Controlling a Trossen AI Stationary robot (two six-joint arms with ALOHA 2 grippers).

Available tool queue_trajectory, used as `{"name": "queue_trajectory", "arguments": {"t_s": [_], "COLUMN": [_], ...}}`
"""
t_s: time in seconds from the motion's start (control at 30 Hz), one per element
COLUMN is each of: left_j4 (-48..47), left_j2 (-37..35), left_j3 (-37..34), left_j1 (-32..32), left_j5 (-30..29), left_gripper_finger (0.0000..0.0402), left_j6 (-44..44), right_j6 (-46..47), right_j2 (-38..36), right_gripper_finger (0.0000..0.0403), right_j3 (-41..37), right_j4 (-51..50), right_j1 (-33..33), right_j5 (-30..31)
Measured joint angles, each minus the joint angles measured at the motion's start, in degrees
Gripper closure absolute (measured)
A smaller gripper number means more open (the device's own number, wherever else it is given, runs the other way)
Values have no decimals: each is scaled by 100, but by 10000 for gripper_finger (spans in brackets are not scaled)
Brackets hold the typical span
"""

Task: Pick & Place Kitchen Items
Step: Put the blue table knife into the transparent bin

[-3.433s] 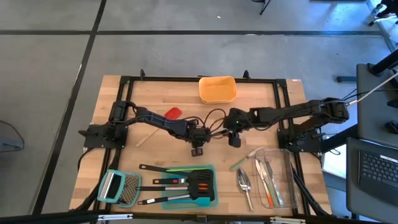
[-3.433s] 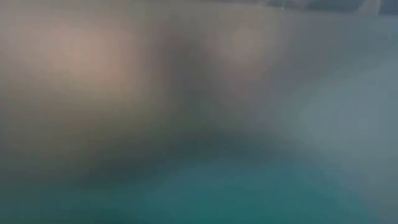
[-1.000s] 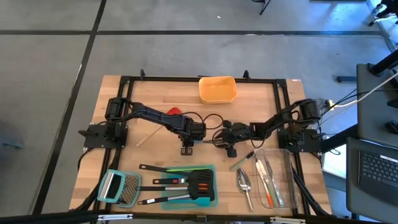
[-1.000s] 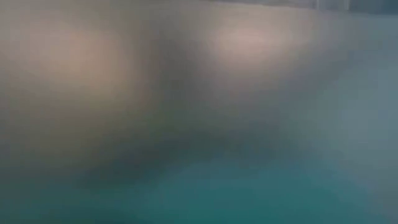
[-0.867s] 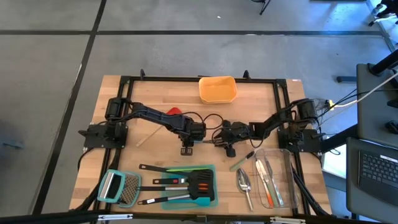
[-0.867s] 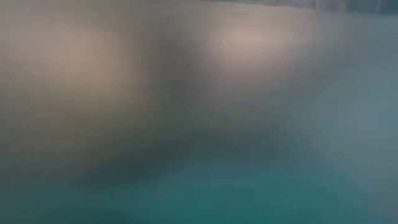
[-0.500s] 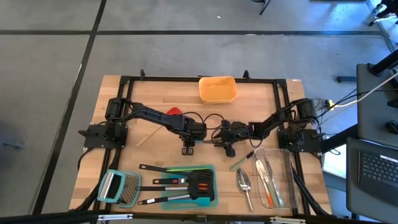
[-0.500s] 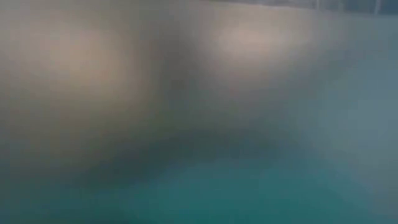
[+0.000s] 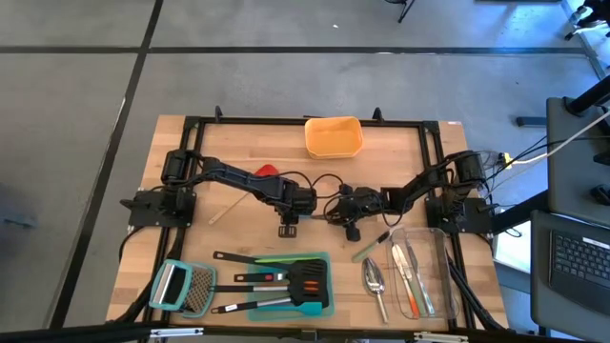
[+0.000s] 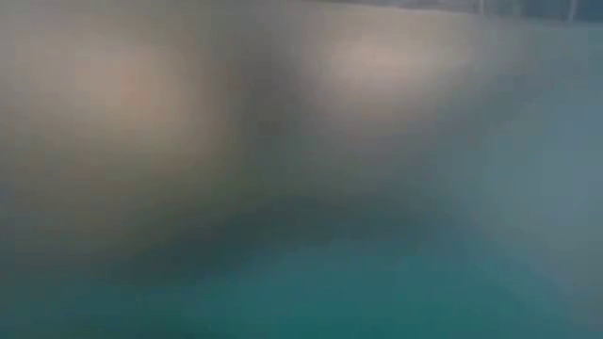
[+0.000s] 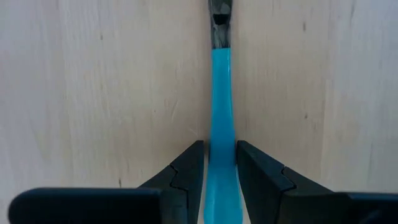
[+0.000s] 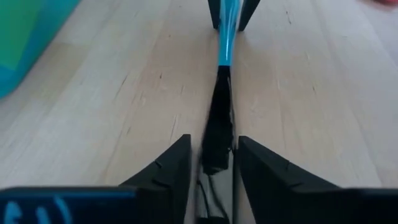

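Oddly, low view wholly blurred

One table [image 9: 238,143] carried two arms, the left arm [image 9: 229,176] and the right arm [image 9: 419,186], each with one gripper: the left gripper [image 11: 219,165] and the right gripper [image 12: 214,155]. One blue-handled utensil [image 11: 221,93] lay between them. Containers numbered three: one orange container [image 9: 334,137], one teal tray [image 9: 324,310], one clear container [image 9: 434,257]. Also counted were one grater [image 9: 181,286], one red turner [image 9: 266,171] with a pale stick [image 9: 221,211] handle, a first green spatula [image 9: 367,250], a second green spatula [image 9: 286,258] and at least three black-handled utensils [image 9: 238,257]; the silver spoons [image 9: 375,276] were too small to number
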Motion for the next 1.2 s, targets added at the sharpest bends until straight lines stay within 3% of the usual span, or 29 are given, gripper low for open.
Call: {"name": "queue_trajectory", "arguments": {"t_s": [0.63, 0.9, 1.2], "left_j4": [147, 200, 297], "left_j2": [-4, -18, -433], "left_j3": [0, 0, 0], "left_j1": [-109, -256, -350], "left_j5": [-403, -882, -1145], "left_gripper_finger": [311, 306, 295], "left_j6": [11, 97, 187], "right_j6": [439, 585, 725], "right_j2": [0, 0, 0], "right_gripper_finger": [295, 295, 295], "right_j3": [0, 0, 0], "right_j4": [-31, -43, -44], "right_j1": [-54, -124, -146], "right_j5": [-262, -381, -513]}}
